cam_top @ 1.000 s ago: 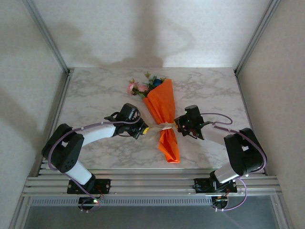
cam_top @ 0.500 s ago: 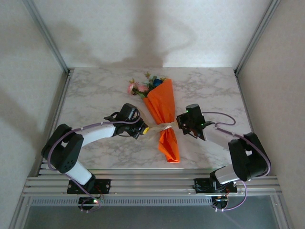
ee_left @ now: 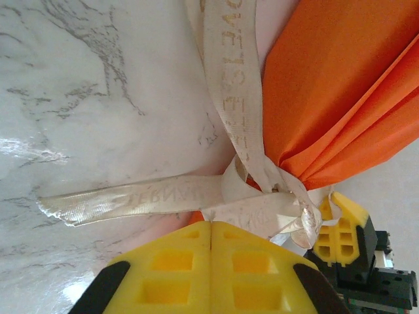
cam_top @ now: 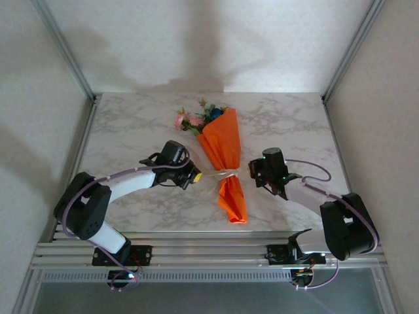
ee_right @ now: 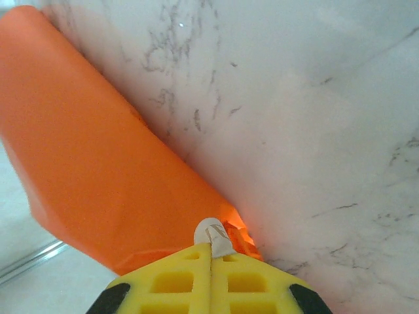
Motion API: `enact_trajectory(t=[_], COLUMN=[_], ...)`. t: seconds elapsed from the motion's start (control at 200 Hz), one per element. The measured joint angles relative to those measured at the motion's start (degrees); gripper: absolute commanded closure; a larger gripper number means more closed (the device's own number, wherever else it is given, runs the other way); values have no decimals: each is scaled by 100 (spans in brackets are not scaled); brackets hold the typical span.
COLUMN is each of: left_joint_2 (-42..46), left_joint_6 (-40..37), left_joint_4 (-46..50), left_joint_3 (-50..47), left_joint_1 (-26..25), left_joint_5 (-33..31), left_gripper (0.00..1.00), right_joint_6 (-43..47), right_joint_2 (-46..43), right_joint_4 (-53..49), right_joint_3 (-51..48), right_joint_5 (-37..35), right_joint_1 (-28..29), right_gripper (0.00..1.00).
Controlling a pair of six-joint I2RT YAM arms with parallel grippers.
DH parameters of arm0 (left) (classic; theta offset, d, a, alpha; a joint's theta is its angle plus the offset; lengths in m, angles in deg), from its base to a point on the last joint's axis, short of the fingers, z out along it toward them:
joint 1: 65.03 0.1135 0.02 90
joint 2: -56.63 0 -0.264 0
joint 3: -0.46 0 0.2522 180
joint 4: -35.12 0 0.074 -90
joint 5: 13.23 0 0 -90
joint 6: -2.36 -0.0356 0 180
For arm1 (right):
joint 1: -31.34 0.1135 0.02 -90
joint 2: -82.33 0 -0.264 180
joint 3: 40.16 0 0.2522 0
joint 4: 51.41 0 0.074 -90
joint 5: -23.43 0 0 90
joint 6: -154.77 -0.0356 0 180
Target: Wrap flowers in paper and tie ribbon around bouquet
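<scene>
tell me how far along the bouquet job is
Done: the paper is wrapped round the flowers and the ribbon is knotted at the waist. In hand: the right gripper pinches a ribbon end; the left gripper is shut on ribbon beside the knot, seemingly tightening it. Left: letting go.

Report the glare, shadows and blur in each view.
Top external: even light, broad soft shadows on the back wall, bouquet reasonably sharp. Left wrist: a white glare patch on the marble table; the ribbon shows crisp lettering, the left pincer is blurred. Right wrist: the right pincer is out of focus up close, the paper soft-edged, the marble pale and washed.
</scene>
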State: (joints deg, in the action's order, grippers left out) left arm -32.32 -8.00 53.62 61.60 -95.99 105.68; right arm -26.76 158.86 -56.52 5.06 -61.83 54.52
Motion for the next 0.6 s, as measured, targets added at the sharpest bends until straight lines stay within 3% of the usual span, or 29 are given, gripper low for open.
enact_trajectory(t=[0.601], left_joint_2=[74], left_joint_6=[-17], left_joint_4=[-343], left_joint_3=[-46], left_joint_1=[0], left_joint_5=[153], left_gripper=[100], right_joint_6=[48], right_joint_2=[-295], right_joint_4=[4], right_joint_3=[-2], right_joint_5=[435], right_joint_1=[-459], right_gripper=[100])
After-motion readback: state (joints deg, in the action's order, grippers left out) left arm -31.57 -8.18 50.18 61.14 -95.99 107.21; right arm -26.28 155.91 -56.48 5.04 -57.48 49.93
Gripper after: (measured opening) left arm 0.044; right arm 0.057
